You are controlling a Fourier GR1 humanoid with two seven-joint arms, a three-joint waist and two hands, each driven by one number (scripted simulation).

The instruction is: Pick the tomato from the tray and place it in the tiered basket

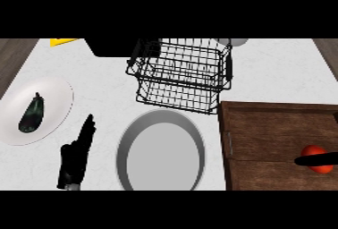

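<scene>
Nearest, at the counter's (277, 76) front edge: left hand (76, 154) rests open with fingers straight and pointing up, holding nothing; beside it a grey round deep pan, bare. At the front right corner sits the wooden tray (277, 120); the tomato (318, 158) lies near the tray's right edge, toward its front. Right hand (317, 159) comes in from the right with a dark finger lying across the tomato; most of the hand is out of view, so cannot tell whether it is spread or closed on the fruit. Step in hand, as I judge it: securing the tomato. Best done by getting fingers and thumb on opposite sides before lifting; then lift straight up to clear the tray's rim. Left edge: white plate (56, 96) with an aubergine (31, 113). Farthest: the black wire tiered basket (181, 74), at the back centre, well apart from the tomato; approach it from above.
</scene>
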